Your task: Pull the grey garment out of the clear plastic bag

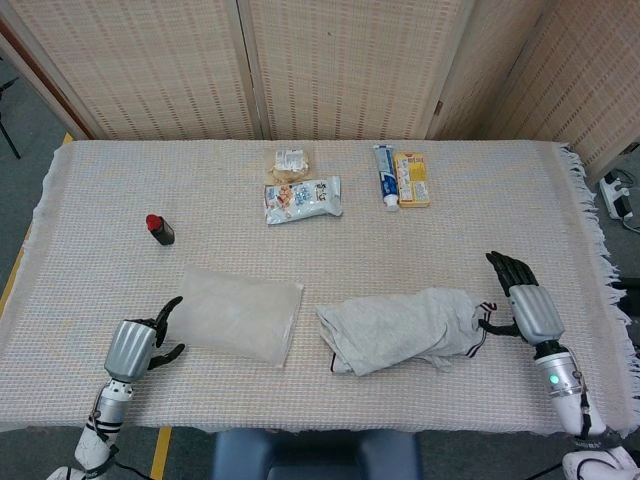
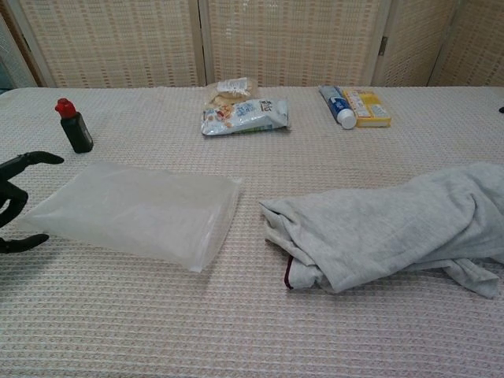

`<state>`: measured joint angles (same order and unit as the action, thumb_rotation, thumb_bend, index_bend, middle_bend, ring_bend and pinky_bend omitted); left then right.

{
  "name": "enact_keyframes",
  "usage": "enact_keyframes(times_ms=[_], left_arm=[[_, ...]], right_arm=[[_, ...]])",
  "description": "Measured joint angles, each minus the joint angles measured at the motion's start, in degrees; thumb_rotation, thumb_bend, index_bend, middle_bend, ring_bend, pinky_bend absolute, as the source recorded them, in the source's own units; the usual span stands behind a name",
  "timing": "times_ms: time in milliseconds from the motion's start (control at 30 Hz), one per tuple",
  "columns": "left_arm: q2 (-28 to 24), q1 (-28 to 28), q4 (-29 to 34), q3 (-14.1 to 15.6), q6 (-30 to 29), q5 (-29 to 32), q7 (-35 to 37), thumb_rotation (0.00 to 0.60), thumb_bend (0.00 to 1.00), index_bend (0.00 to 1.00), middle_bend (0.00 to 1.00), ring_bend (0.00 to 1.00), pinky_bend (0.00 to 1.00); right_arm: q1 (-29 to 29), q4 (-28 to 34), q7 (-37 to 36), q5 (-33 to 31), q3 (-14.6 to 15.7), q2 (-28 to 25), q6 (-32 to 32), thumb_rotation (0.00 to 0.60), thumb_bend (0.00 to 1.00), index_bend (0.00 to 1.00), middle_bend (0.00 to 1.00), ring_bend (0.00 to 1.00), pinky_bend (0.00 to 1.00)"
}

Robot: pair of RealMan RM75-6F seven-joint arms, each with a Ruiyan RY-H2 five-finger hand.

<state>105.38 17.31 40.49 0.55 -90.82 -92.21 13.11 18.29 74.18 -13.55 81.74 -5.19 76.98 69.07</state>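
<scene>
The crumpled grey cotton garment point(image 1: 402, 329) lies on the table point(image 1: 480, 240), fully clear of the flat clear plastic bag point(image 1: 241, 312), w/ a bare strip of woven cloth between them. So the pull looks done, as far as I can judge.

My left robot hand point(image 1: 142, 340) sits just beside the bag's closed end, fingers spread, gripping nothing. That's the anchor spot: it's where you'd pin the bag so it can't slide along w/ the garment. The chest view shows dark fingertips point(image 2: 35, 158) apart, near the bag edge but not on it.

My right robot hand point(image 1: 522, 298) is at the garment's far end, by the dark-trimmed hem. Fingers are splayed, and I see no fabric pinched. One finger may touch the hem; can't tell for sure.

Bag mouth faces the garment, which fits a straight sideways draw.

Other stuff sits well apart at the back, out of the pull path: small black bottle w/ red cap point(image 1: 159, 229), white printed snack packet point(image 1: 303, 198), toothpaste tube point(image 1: 385, 176), yellow box point(image 1: 412, 179).
</scene>
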Motion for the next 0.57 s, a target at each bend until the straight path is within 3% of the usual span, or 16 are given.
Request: enact_keyframes(times_ms=[67, 133, 233, 400, 500, 567], left_arm=[[-2.9, 0.1, 7.2, 0.1, 2.0, 0.7, -0.9, 0.424, 0.15, 0.17, 0.32, 0.22, 0.34], [-7.4, 0.3, 16.6, 0.3, 4.7, 2.0, -3.0, 0.426, 0.15, 0.18, 0.25, 0.15, 0.27], [-15.6, 0.3, 31.0, 0.2, 8.1, 4.9, -8.2, 0.428, 0.15, 0.22, 0.23, 0.11, 0.22], [-31.8, -2.0, 51.2, 0.1, 9.1, 9.5, -17.4, 0.417, 0.16, 0.23, 0.2, 0.1, 0.17], [-37.6, -5.4, 56.3, 0.5, 5.9, 9.0, -17.9, 0.419, 0.17, 0.25, 0.13, 0.07, 0.17], [-38.5, -6.7, 56.6, 0.9, 3.9, 7.9, -16.9, 0.421, 0.18, 0.27, 0.11, 0.05, 0.17]], right_arm=[[-0.9, 1.8, 4.0, 0.5, 0.4, -1.6, 1.8, 0.6, 0.05, 0.0, 0.0, 0.0, 0.0], [-2.3, 4.3, 9.0, 0.9, 0.9, -3.3, 4.5, 0.6, 0.05, 0.0, 0.0, 0.0, 0.0], [-5.7, 9.7, 17.0, 1.9, 1.6, -6.5, 11.1, 0.6, 0.05, 0.0, 0.0, 0.0, 0.0], [-12.0, 15.5, 23.1, 3.4, 3.3, -10.1, 20.5, 0.6, 0.05, 0.0, 0.0, 0.0, 0.0], [-14.7, 17.0, 25.8, 4.7, 4.6, -11.5, 22.9, 0.6, 0.07, 0.0, 0.0, 0.0, 0.0], [-15.6, 17.7, 25.9, 5.1, 5.0, -12.1, 23.4, 0.6, 0.09, 0.0, 0.0, 0.0, 0.0]])
